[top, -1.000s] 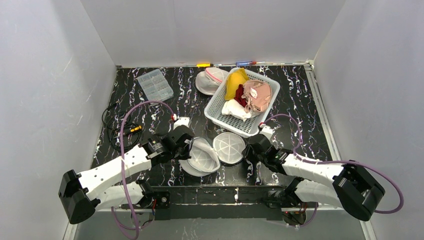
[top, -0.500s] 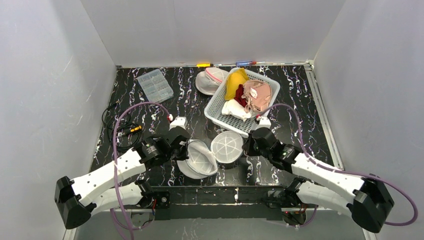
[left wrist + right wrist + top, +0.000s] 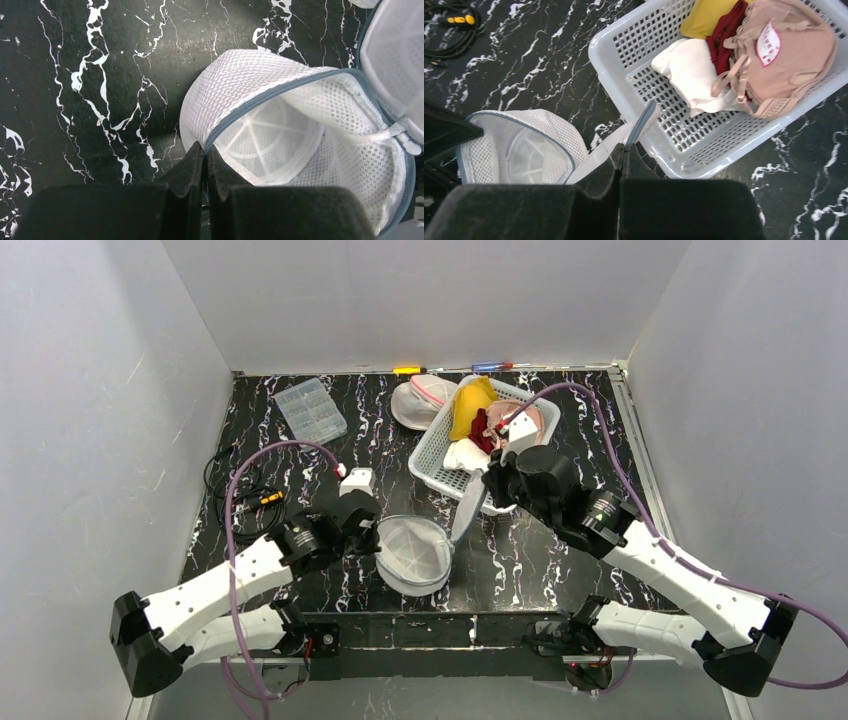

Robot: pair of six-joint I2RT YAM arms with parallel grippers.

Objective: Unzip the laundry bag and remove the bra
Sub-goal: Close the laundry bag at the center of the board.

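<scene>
The white mesh laundry bag with a grey zipper rim lies unzipped on the black marbled table. My left gripper is shut on the zipper rim at the bag's left side. My right gripper is shut on the edge of the bag's lid flap, which is held up next to the basket. Inside the bag only a white ribbed frame shows. A beige-pink bra lies in the basket, and my right wrist partly hides the bra in the top view.
The white basket also holds yellow, red and white cloth. A second white mesh bag sits by its back left side. A clear organiser box is at the back left, and black cables lie on the left.
My right gripper shut on the lid flap, then lifted it up and back toward the basket, so the flap stands on edge. The left gripper kept its hold on the rim.
</scene>
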